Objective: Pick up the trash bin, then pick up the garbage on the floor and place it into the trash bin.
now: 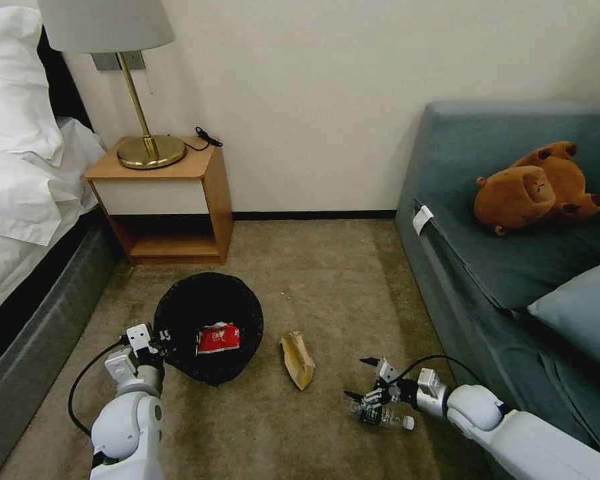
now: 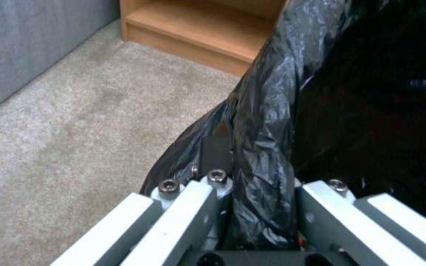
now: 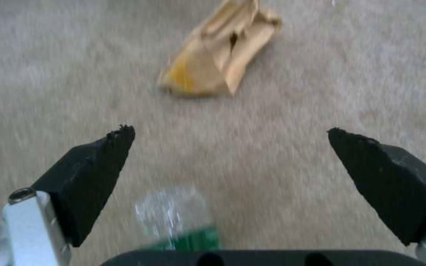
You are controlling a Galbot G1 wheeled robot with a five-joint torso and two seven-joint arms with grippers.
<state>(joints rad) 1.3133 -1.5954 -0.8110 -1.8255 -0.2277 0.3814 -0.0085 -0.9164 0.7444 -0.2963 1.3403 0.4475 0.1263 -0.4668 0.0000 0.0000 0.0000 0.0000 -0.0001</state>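
On beige carpet point(image 1: 327, 267), trash bin point(image 1: 180, 313), nightstand point(image 1: 180, 193)

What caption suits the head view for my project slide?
Left gripper clamps the trash bin rim while the open right gripper hovers over a clear bottle.

Both arms have glossy white rounded shells, with a black cable looping behind each wrist. The left gripper point(image 2: 260, 207) has pale grey bars fastened by hex-socket screws. The right gripper point(image 3: 230, 147) carries 2 black wedge-shaped fingertips point(image 3: 92, 170) on silver mounts.
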